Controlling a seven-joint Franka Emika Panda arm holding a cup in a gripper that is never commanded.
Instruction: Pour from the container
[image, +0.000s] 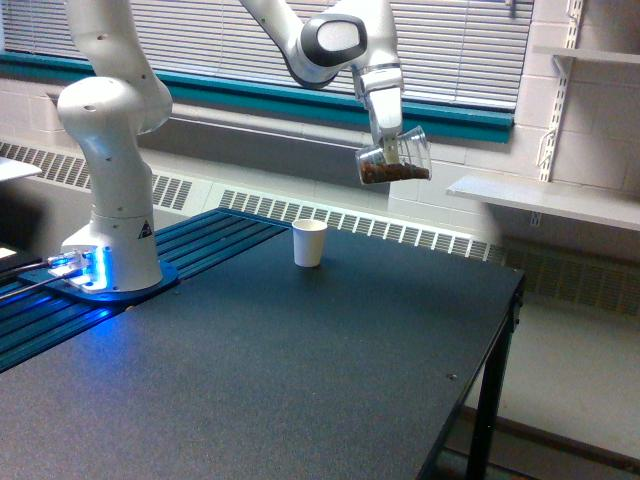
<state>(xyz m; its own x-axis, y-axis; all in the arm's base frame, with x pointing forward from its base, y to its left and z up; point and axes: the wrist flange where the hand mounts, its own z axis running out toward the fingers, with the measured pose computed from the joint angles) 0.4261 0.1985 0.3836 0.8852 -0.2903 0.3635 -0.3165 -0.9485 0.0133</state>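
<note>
In the exterior view the container (396, 160), a clear plastic cup with dark brown contents at its bottom, hangs tilted in the air. My gripper (391, 148) is shut on it from the side. It is high over the black table (300, 370), above and to the exterior view's right of a small white paper cup (309, 242) that stands upright near the table's far edge. Nothing is falling from the container.
The arm's white base (110, 220) stands at the exterior view's left on a blue slatted platform. A white shelf (545, 200) juts from the wall at the right, just beyond the container. The table's right edge drops off to the floor.
</note>
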